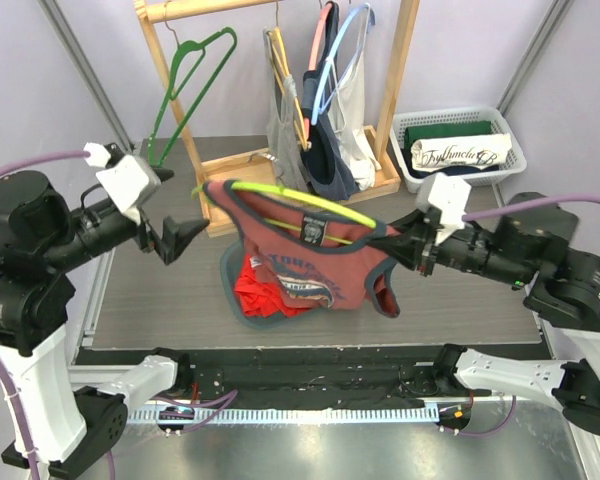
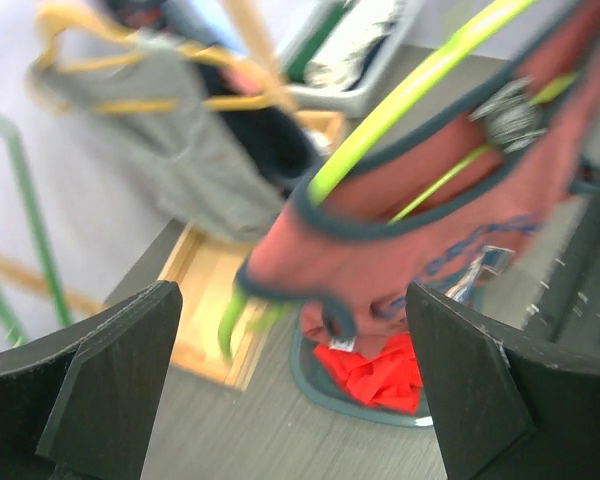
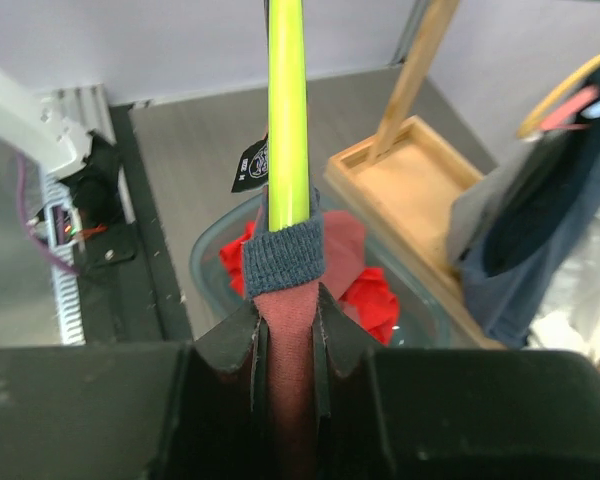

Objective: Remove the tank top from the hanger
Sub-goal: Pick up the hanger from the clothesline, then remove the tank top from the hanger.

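Observation:
A rust-red tank top [image 1: 310, 255] with dark blue trim hangs on a lime-green hanger [image 1: 300, 200] held above the table. My right gripper [image 1: 388, 240] is shut on the tank top's right shoulder over the hanger's end; the right wrist view shows the red fabric [image 3: 290, 330] pinched between the fingers and the green hanger bar [image 3: 287, 100] running away from them. My left gripper [image 1: 185, 238] is open and empty, just left of the tank top's left shoulder. In the left wrist view the tank top [image 2: 410, 230] and hanger [image 2: 420, 80] lie ahead between the open fingers [image 2: 110, 370].
A teal bin [image 1: 242, 300] holding red clothes [image 1: 265, 290] sits below the tank top. A wooden rack [image 1: 280, 160] behind carries a green hanger [image 1: 180, 85] and several hung garments. A white basket [image 1: 460, 150] of folded clothes stands at back right.

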Robot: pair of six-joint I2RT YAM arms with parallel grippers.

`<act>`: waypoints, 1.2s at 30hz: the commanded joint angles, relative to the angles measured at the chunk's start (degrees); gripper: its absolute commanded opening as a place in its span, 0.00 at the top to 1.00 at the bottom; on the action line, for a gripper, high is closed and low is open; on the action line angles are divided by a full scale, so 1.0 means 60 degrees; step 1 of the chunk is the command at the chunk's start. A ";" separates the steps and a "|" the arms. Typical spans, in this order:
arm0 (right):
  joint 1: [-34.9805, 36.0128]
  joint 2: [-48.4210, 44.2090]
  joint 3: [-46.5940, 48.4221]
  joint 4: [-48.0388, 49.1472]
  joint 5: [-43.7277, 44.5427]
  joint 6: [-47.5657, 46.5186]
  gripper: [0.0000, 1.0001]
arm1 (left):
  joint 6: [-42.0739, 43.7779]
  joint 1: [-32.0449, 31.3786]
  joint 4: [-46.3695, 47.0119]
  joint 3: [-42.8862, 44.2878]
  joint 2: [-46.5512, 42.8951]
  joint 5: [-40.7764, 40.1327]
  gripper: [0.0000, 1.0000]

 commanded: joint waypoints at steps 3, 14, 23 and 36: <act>0.0046 0.0257 0.0191 0.0316 -0.1617 0.0075 0.99 | 0.2521 -0.0009 -0.1754 0.0056 0.0399 0.3458 0.00; 0.0046 0.0096 0.0352 0.0169 -0.1984 -0.0261 0.99 | 0.3900 0.0006 -0.2795 -0.0237 0.0707 0.3957 0.05; 0.0046 0.0520 0.0381 0.0271 -0.1940 -0.0452 0.99 | 0.4501 -0.0009 -0.4040 0.0099 0.1190 0.4762 0.36; 0.0046 0.1078 0.0440 0.1399 -0.2292 -0.0511 0.99 | 0.3052 -0.0185 -0.3792 -0.0471 0.1440 0.6565 0.48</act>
